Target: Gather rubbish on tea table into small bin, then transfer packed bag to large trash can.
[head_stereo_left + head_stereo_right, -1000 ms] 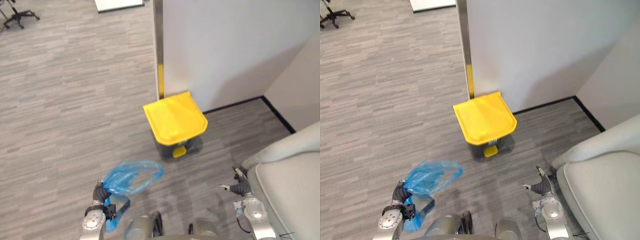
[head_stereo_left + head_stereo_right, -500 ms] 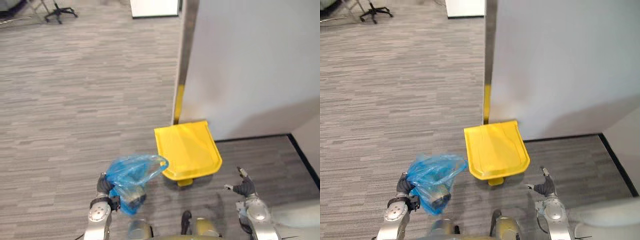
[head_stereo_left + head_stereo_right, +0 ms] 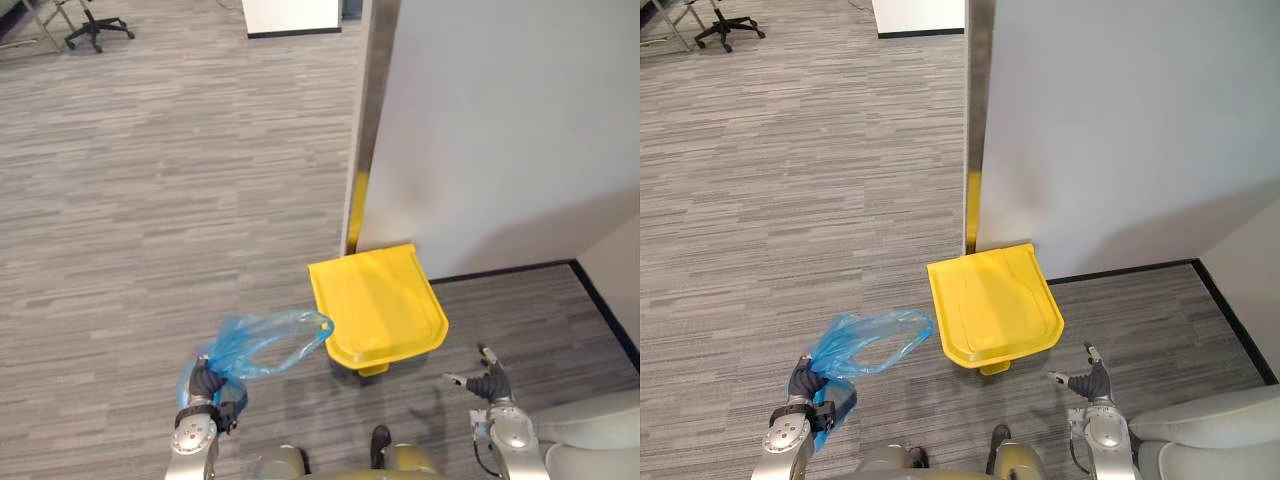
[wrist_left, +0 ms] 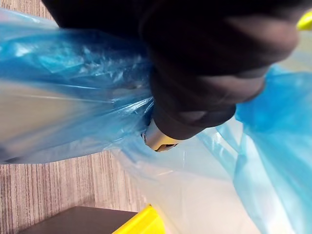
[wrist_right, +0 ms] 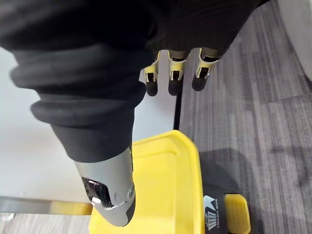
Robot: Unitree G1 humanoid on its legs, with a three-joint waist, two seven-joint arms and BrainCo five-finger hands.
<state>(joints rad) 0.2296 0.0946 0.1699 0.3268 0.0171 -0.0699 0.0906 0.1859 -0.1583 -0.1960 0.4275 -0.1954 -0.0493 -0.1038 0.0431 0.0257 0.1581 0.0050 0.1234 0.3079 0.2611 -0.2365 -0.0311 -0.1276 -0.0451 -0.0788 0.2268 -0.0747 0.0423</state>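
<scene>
Left eye view: my left hand [image 3: 203, 385] sits low on the left side, fingers curled round the gathered neck of the blue plastic bag [image 3: 265, 340]. The bag's loose loop reaches toward the yellow-lidded trash can [image 3: 378, 305] and ends just beside the lid's near corner. The can stands, lid closed, on the grey carpet [image 3: 150, 200] against the foot of the white partition wall [image 3: 500, 130]. My right hand [image 3: 487, 385] sits low on the right, fingers straight and holding nothing, near a grey sofa [image 3: 590, 440]. An office chair [image 3: 95, 28] stands far off.

Right eye view: same arrangement.

Left wrist view: blue film bunches against the hand's dark cover and a silver finger [image 4: 158, 139].

Right wrist view: the fingers [image 5: 173, 78] extend in a row, the thumb [image 5: 112, 195] apart, above the lid and the yellow foot pedal [image 5: 236, 219].
</scene>
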